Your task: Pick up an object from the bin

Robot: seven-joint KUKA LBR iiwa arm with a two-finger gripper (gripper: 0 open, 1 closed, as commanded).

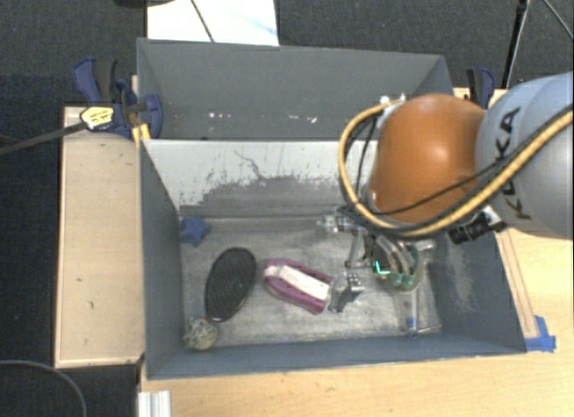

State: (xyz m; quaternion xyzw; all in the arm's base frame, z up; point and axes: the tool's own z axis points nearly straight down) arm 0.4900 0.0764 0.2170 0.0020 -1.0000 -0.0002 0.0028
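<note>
From where I stand, the arm reaches into the grey bin (166, 254) from the right, its orange wrist cover (421, 160) hanging over the right half of the floor. The claw (345, 291) is low, just beside the right end of a purple-and-white packet-like thing (294, 286) that lies slanted near the middle of the bin floor. It looks to be touching that end or nearly so, but I can't say which. Whether the claw is released or clenched I cannot tell, since the wrist hides too much of it. I see nothing gripped.

Close to the left of the purple thing lies a black oval brush (230, 282), and in the front left corner sits a small mottled ball (201, 334).

If the purple thing is the target, I'd judge the claw sits too far toward its end. It would do better centred over the middle, straddling the narrow width across the slant. It should then drop straight down so it doesn't shove the thing into the brush. It should lift only once the grip is firm.
</note>
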